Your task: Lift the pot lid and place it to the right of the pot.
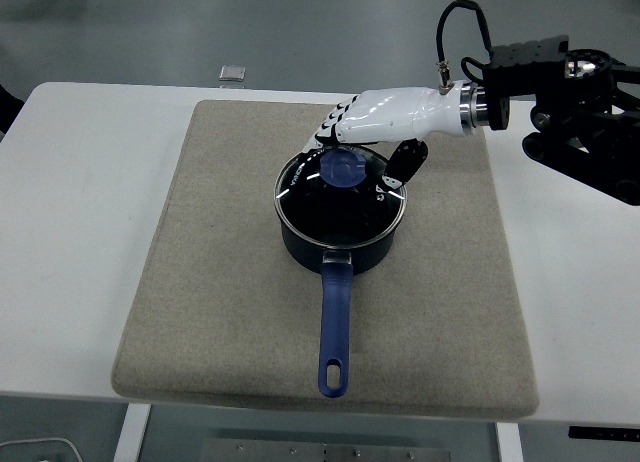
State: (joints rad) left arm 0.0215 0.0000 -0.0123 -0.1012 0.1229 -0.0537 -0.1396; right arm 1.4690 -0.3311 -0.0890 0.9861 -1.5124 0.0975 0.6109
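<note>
You have one beige mat point(200, 282) on the white surface point(80, 232), and one small grey square object point(232, 73) beyond it. One dark blue saucepan point(340, 244) sits mid-mat, its glass lid point(340, 194) on, blue knob point(344, 165) up. One right hand point(385, 117) hangs over the knob, fingers point(325, 130) loosely extended; contact looks unclear.

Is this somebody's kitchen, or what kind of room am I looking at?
Probably a robot test lab, not a kitchen. A blue pot sits on a grey mat on a plain white table, no stove, while a robot's right hand reaches for its lid.
</note>
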